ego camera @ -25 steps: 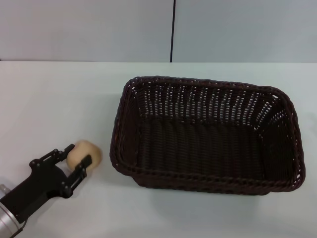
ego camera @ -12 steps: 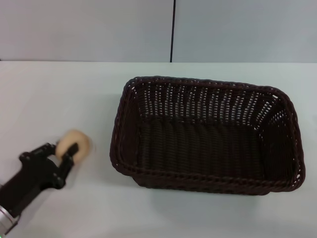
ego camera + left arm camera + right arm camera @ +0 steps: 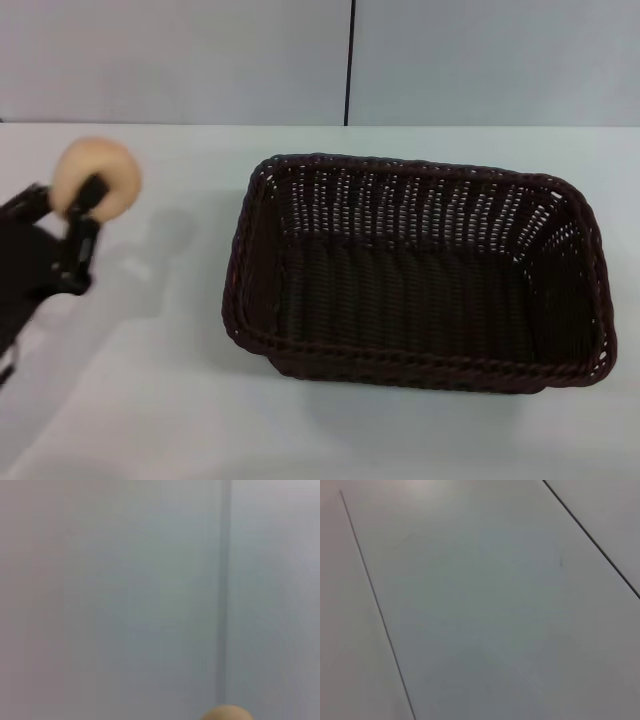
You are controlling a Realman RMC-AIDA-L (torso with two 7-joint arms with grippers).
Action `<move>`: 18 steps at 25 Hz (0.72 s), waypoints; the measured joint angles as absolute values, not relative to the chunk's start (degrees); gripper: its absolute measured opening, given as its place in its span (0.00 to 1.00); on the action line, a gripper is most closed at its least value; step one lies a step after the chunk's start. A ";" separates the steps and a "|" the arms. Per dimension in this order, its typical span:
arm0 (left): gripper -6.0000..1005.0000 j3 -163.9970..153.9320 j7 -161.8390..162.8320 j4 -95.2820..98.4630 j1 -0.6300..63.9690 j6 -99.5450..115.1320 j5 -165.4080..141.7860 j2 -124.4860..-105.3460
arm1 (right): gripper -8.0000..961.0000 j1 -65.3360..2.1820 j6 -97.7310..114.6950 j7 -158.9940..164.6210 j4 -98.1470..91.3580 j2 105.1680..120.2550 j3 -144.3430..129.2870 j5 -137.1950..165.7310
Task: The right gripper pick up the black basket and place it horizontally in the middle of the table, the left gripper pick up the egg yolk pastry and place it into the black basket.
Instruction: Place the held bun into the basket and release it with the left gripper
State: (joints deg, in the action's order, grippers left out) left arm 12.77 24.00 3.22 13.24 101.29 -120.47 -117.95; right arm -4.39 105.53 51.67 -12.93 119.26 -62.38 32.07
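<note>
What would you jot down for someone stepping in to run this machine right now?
Left gripper: shut on the egg yolk pastry, raised above the table, left of the black basket.
Right gripper: out of view.
Done: basket lies lengthwise mid-table, empty; pastry picked up.
Left: carry the pastry over the basket and release it inside.

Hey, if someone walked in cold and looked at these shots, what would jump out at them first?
Most striking is the big black basket, empty, sitting lengthwise across the middle and right of the white table. Next, at the table's left edge, the left gripper holds the pale egg yolk pastry up in the air, its shadow on the tabletop beside the basket. The right gripper is out of sight.
</note>
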 joint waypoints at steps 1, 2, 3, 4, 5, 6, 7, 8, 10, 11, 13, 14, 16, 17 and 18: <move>0.20 12.20 24.00 3.02 14.16 102.36 -120.85 -118.06 | 0.84 -4.44 105.68 51.67 -12.67 119.29 -62.37 32.07; 0.19 8.24 23.98 1.97 16.95 103.61 -121.54 -118.28 | 0.84 -4.44 105.68 51.67 -12.67 119.29 -62.37 32.07; 0.18 6.79 23.93 1.36 17.92 103.59 -121.69 -118.36 | 0.84 -4.45 105.75 51.67 -12.66 119.31 -62.38 32.07; 0.18 4.30 23.84 0.14 19.52 103.22 -121.92 -118.43 | 0.84 -4.49 105.88 51.67 -12.65 119.32 -62.38 32.07; 0.17 4.30 23.84 0.14 19.52 103.22 -121.92 -118.43 | 0.84 -4.55 106.08 51.67 -12.65 119.33 -62.38 32.07; 0.16 0.38 23.41 -3.05 22.18 101.51 -122.04 -118.54 | 0.84 -4.63 106.46 51.67 -12.64 119.31 -62.39 32.07; 0.16 0.38 23.41 -3.05 22.18 101.51 -122.04 -118.54 | 0.84 -4.63 106.46 51.67 -12.64 119.31 -62.39 32.07; 0.15 -0.29 23.31 -4.50 22.90 100.60 -122.05 -118.60 | 0.84 -4.69 106.63 51.68 -12.63 119.27 -62.39 32.07; 0.13 -0.69 23.25 -6.92 23.94 98.64 -122.07 -118.65 | 0.84 -4.82 106.96 51.68 -12.62 119.21 -62.40 32.07; 0.12 -1.13 23.25 -8.09 24.64 97.40 -122.17 -118.67 | 0.84 -4.88 107.20 51.67 -12.60 119.20 -62.40 32.07; 0.20 -1.43 23.23 -8.22 24.94 97.06 -122.39 -118.67 | 0.84 -4.92 107.30 51.46 -12.58 119.19 -62.40 32.07; 0.23 -1.64 23.14 -8.35 25.11 96.83 -122.56 -118.66 | 0.84 -4.97 107.40 51.06 -12.50 119.19 -62.40 32.07; 0.31 -1.74 21.78 -9.12 24.98 96.41 -122.86 -118.63 | 0.84 -5.06 107.81 49.67 -12.25 119.18 -62.40 32.07; 0.34 -1.74 21.78 -9.12 24.98 96.41 -122.86 -118.63 | 0.84 -5.06 107.81 49.67 -12.25 119.18 -62.40 32.07; 0.38 -1.75 21.14 -9.46 24.80 96.29 -122.87 -118.60 | 0.84 -5.08 107.84 49.52 -12.23 119.18 -62.40 32.07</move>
